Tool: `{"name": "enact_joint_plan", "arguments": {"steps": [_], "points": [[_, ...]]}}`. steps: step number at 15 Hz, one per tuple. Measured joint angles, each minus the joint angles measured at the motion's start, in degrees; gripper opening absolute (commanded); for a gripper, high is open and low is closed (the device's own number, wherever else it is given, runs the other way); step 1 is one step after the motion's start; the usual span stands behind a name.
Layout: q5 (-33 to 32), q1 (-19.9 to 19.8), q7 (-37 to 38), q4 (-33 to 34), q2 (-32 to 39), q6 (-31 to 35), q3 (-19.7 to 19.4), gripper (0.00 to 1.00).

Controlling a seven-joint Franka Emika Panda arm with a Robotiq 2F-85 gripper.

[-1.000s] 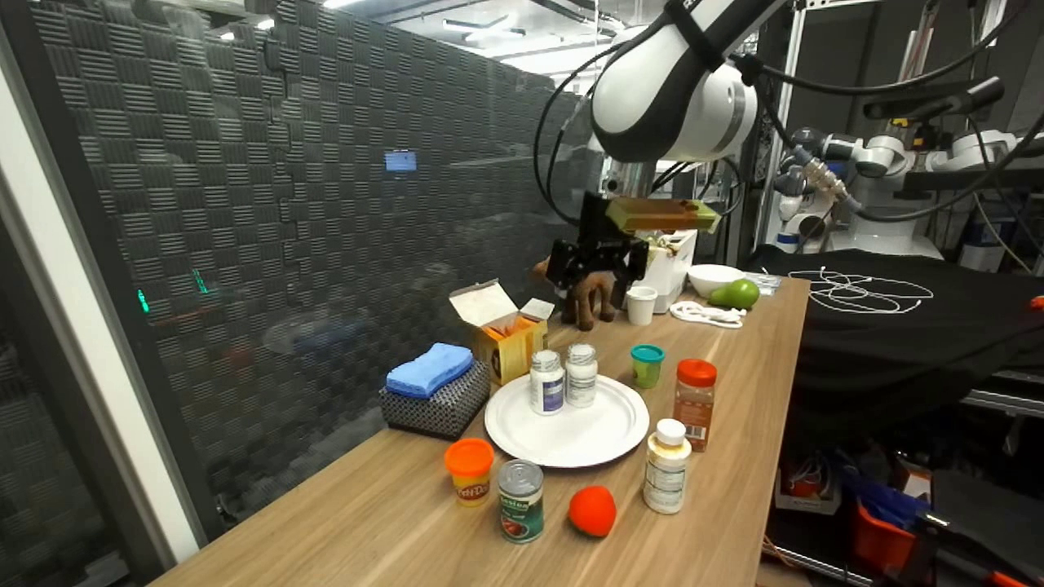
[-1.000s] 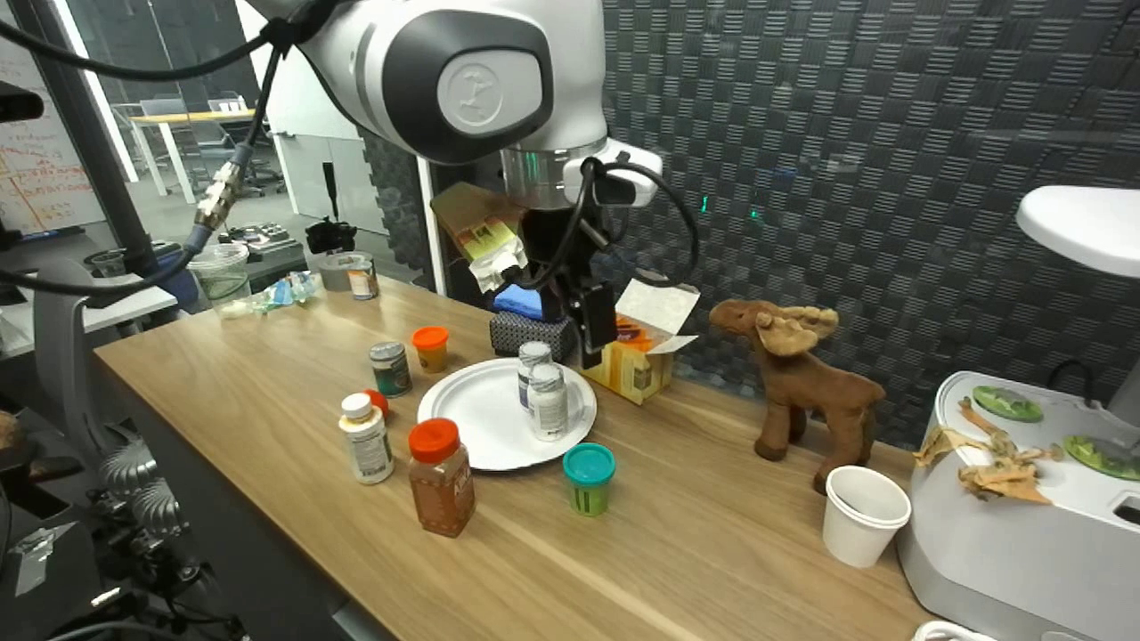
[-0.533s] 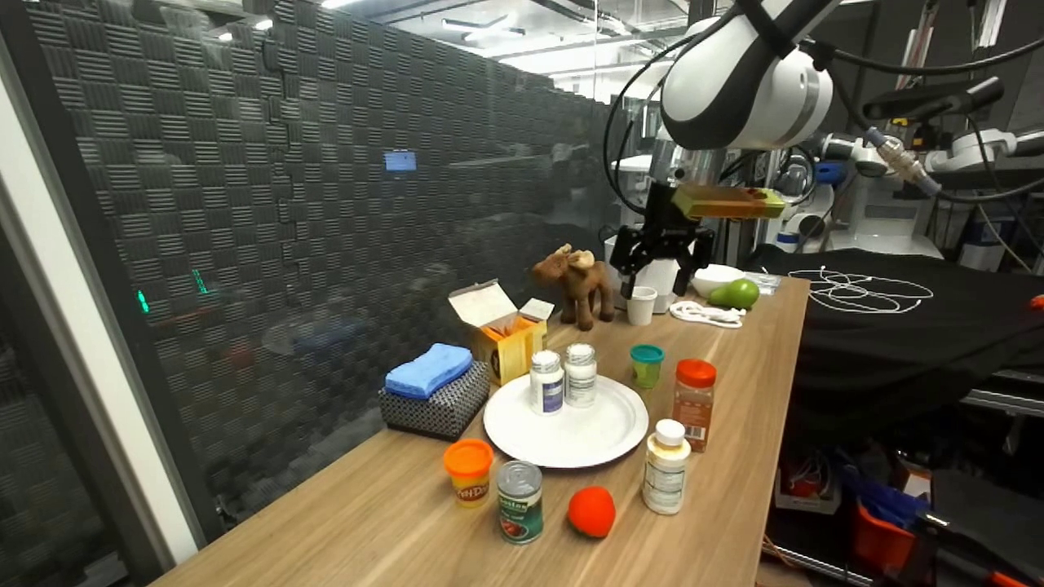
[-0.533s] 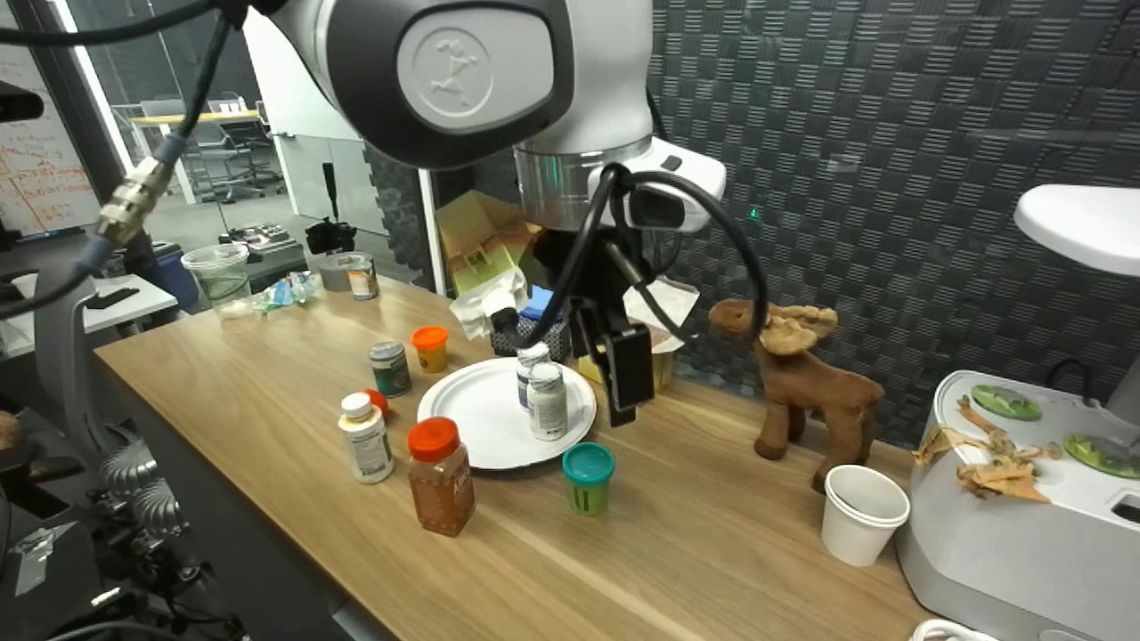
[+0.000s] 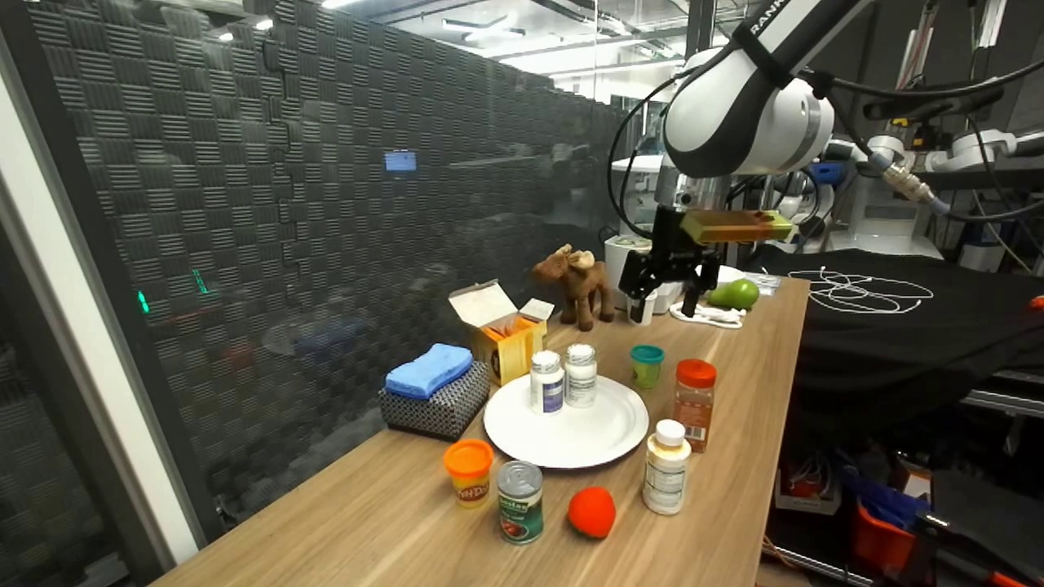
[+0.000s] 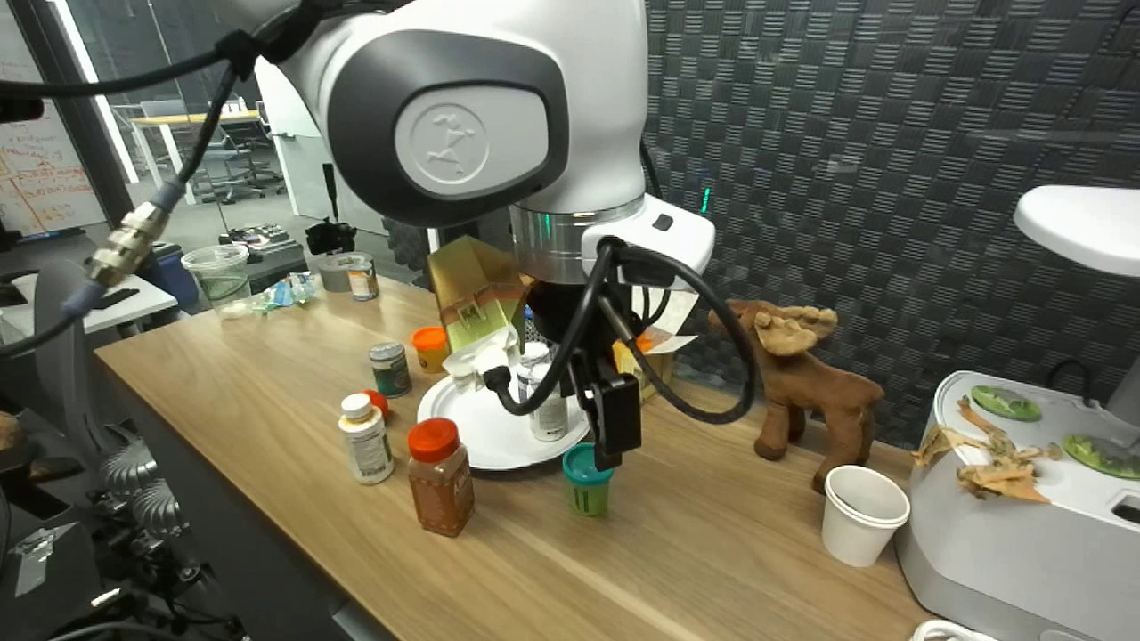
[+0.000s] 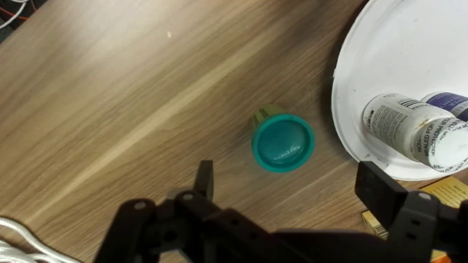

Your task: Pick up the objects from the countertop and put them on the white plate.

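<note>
A: Which one's next?

B: I'd say the green tub (image 7: 279, 138) with the teal lid (image 7: 284, 144), upright on the tabletop (image 7: 120, 131), just beside the white plate (image 7: 398, 44), where two white bottles (image 7: 400, 124) already stand.

A: And the gripper (image 7: 286, 177)?

B: Spread wide with nothing in its grasp, up above the tabletop. In the wrist view the lid lies a little beyond the tips, so I'd ease forward until the tub is centred, then come straight down.

A: Anything to mind?

B: The plate-side finger (image 7: 380, 190) overlaps the rim in that view. Lowered like that, it might press the plate and upset a bottle, so shift or turn clear first. Close on the tub's body rather than the lid alone, raise it past the rim, and aim for the bare part of the plate.

A: What's changed from a second ago?

B: The gripper has moved toward the tub; in an exterior view it no longer blocks the toy moose (image 5: 575, 285). In both exterior views it sits lower than half a second ago. It was spread then too; tub, bottles and plate haven't budged.
</note>
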Motion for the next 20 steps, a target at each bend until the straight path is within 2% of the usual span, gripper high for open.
{"name": "enact_joint_plan", "arguments": {"steps": [14,15,16,17,20], "points": [[0.2,0.3,-0.7,4.3,8.4,0.1,1.8,0.98],[0.2,0.3,-0.7,4.6,8.9,0.0,1.7,0.88],[0.1,0.3,-0.7,4.8,9.3,-0.1,1.7,0.74],[0.1,0.3,-0.7,5.0,9.8,-0.1,1.6,0.69],[-0.3,0.3,-0.6,5.7,10.8,-0.1,1.5,0.45]]}}
